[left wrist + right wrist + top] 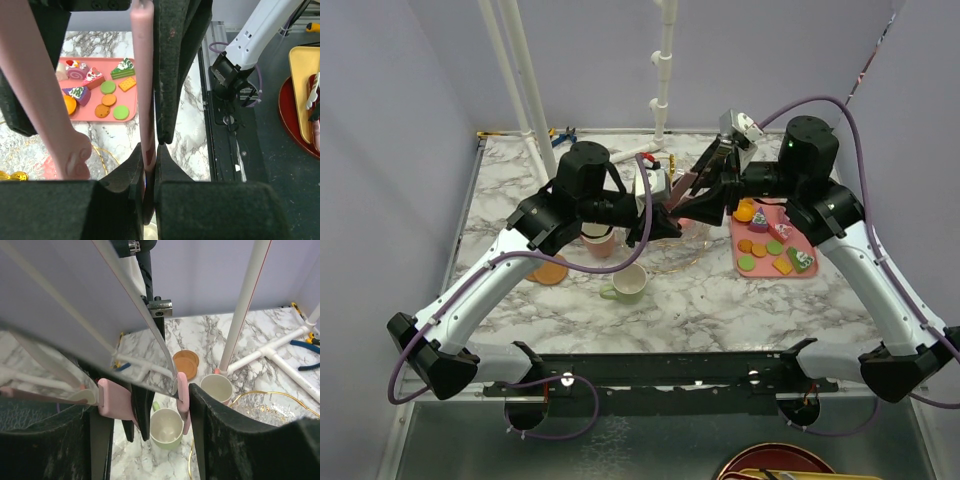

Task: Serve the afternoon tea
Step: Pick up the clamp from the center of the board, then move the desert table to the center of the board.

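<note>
afternoon tea cakes [760, 250] lie on the pink tray [767, 272] at right; left gripper [149, 155] pinches a reflective object with pink parts, right gripper [147, 407] straddles it, grip unclear, so it may drop onto the glass stand [670, 266].

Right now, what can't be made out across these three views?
1. Clear glass stand with gold rim: top view, left gripper and right gripper cover it; tiers uncountable.
2. Reflective object with pink parts: right wrist view, cut off by picture edges; what it is, unclear.
3. Right gripper's contact with the object's pink parts: right wrist view, too close to judge.
4. Pink mug: top view, mostly under the left arm.
</note>
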`<state>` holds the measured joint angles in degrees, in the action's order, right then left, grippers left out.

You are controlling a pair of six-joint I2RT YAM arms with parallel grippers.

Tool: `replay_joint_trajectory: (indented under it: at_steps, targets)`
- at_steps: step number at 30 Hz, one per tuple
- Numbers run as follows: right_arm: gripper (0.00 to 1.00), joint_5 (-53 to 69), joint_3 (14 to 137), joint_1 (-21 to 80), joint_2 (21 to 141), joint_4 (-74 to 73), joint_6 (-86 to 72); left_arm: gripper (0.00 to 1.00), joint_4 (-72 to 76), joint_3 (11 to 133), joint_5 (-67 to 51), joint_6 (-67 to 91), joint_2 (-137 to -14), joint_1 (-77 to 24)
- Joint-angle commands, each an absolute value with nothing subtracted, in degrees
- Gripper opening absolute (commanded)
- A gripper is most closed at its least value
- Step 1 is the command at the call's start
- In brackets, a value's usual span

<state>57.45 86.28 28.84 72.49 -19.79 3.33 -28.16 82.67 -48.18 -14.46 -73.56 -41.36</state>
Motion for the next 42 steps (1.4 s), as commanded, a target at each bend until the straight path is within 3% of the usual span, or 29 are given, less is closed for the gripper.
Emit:
replay_joint_trajectory:
  at_steps: [1,2,4,7,9,11,24,30,37,42]
  targets:
    - [0.56,52.9,83.8,28.6,70.0,-12.8,1.2,0.0,-28.3,85.5,-48.7,-16.8,-73.2,-41.6]
    - [0.55,52.1,83.2,28.5,69.6,-11.8,0.8,0.05,-28.2,85.8,-48.6,-16.8,-73.3,-41.6]
    - [0.54,50.4,81.8,28.5,68.6,-9.9,0.3,0.33,-28.3,86.1,-47.9,-16.9,-73.2,-41.6]
    - [0.52,46.5,80.4,28.5,67.3,-8.1,0.4,0.67,-28.3,86.5,-46.5,-16.5,-72.7,-41.6]
    - [0.51,43.3,80.2,28.6,66.5,-7.5,0.7,0.81,-28.4,86.7,-44.5,-16.1,-72.5,-41.6]
    - [0.51,40.2,79.9,28.5,65.6,-6.9,1.2,0.87,-28.5,86.9,-41.3,-15.3,-72.4,-41.6]
    - [0.47,20.8,76.5,28.5,57.8,-5.3,4.7,0.89,-26.9,83.9,-19.0,-11.5,-74.8,-41.5]
    - [0.47,16.6,73.5,28.5,54.1,-4.5,4.7,0.76,-19.9,85.3,-12.7,-7.7,-81.9,-41.5]
    - [0.47,15.1,72.4,28.5,51.9,-5.4,4.7,0.69,-17.1,89.7,-9.0,-7.9,-88.0,-41.5]
    - [0.46,15.1,71.8,28.5,50.7,-5.9,4.2,0.57,-13.9,89.9,-5.7,-7.3,-90.2,-41.5]
